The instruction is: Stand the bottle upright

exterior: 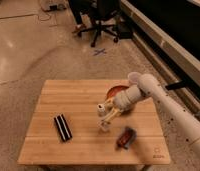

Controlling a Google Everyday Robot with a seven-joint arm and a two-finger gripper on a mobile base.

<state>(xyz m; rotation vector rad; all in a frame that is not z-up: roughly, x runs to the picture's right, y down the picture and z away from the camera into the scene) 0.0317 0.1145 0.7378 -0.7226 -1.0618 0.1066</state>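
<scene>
The bottle (102,117) stands nearly upright on the wooden tabletop (83,95), its white cap uppermost, near the middle. The gripper (106,118) reaches down from the right, and its fingers (110,113) are shut near the bottle. A dark red packet (126,137) lies just right of the fingers and nearer the front edge. A black box (63,127) lies well to their left. A reddish bowl (116,91) sits behind them.
</scene>
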